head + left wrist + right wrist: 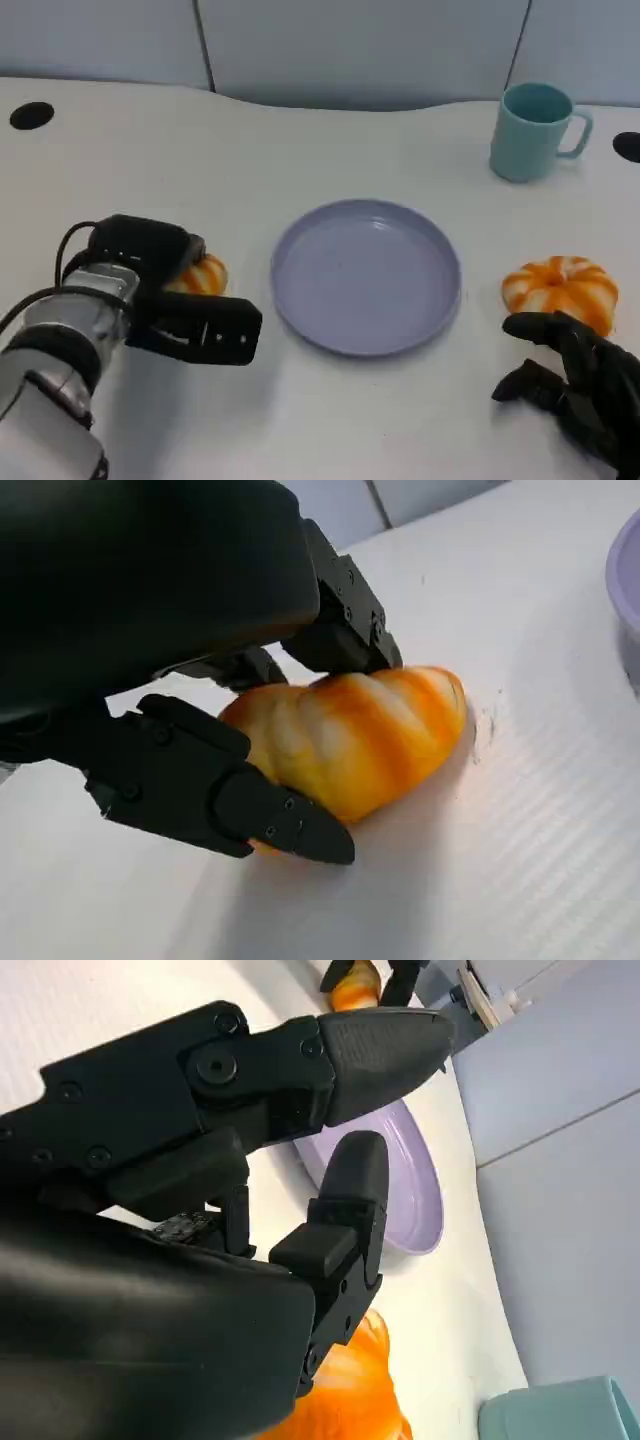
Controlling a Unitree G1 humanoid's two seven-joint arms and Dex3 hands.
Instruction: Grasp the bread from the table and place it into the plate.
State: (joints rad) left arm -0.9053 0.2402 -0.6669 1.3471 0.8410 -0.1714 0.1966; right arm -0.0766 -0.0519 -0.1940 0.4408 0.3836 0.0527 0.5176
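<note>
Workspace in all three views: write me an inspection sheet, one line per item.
Surface: white table, with black round holes at its far left and far right edges.
Job's things: striped orange-and-white bread roll lies on the table left of the round lavender plate; the plate holds nothing.
Clutter: second striped orange bread roll right of the plate; light teal mug at far right.
Hands: left hand is closing its fingers around the first roll; right hand rests beside the second roll, holding nothing.
Cables: black cable looping at the left forearm.
Surroundings: grey-blue wall panels behind the table.
</note>
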